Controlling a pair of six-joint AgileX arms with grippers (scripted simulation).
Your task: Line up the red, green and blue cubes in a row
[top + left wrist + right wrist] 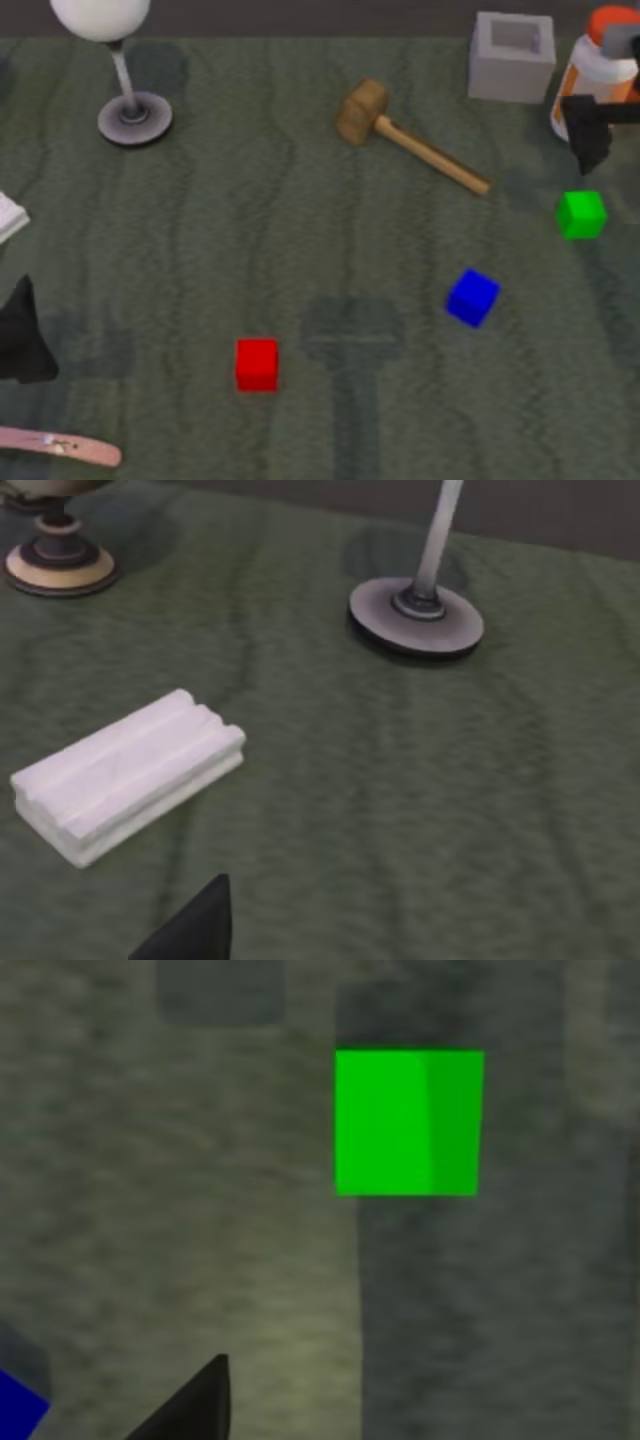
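The red cube [257, 364] lies near the table's front, left of centre. Tilted on the cloth right of centre is the blue cube [472, 297], and its corner [15, 1410] also shows in the right wrist view. The green cube [581, 214] rests near the right edge. My right gripper [590, 150] hovers just behind the green cube [408, 1123], open and empty; one dark finger [200, 1405] shows. My left gripper [25, 335] is parked at the left edge, open, with one finger [200, 930] in view.
A wooden mallet [410, 140] lies at the back centre. A grey hollow box [512, 57] and an orange-capped bottle [600, 70] stand at the back right. A stemmed glass [120, 60] is at the back left, a white block [130, 775] at the left edge, and a pink strip [60, 447] at the front left.
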